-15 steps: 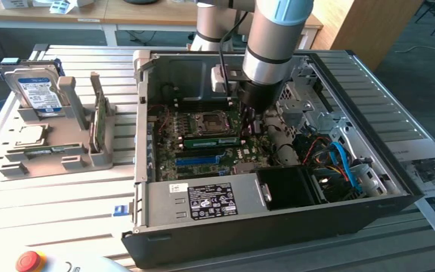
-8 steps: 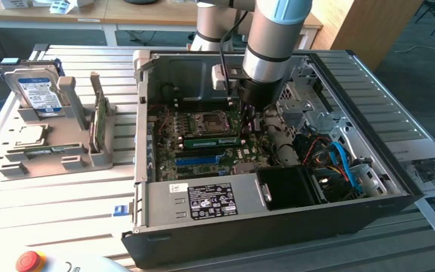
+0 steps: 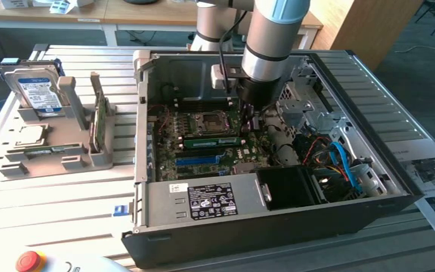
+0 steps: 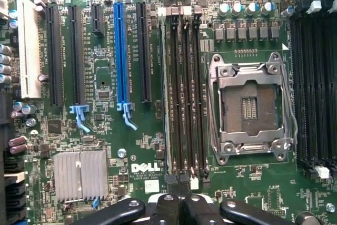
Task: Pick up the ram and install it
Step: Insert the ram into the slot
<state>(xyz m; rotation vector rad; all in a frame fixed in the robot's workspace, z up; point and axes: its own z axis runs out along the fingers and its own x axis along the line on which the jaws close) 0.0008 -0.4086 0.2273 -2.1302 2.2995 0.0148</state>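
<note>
I see my claw (image 4: 179,201) closed, black fingers pressed together, gripping nothing I can make out, low inside the open computer case (image 3: 399,192) above the memory slots (image 4: 184,93). The ram (image 3: 211,142), a thin green stick, lies across the motherboard (image 4: 105,77) beside the square metal processor socket (image 4: 248,106). The case stands on a slatted bench (image 3: 51,198).

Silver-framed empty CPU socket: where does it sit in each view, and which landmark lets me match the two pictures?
Exterior view: the silver-framed empty CPU socket lies on the green motherboard, mid-way inside the open black computer case.
Wrist view: it lies between two banks of black memory slots.
Shared landmark: the long blue expansion slot.
</note>
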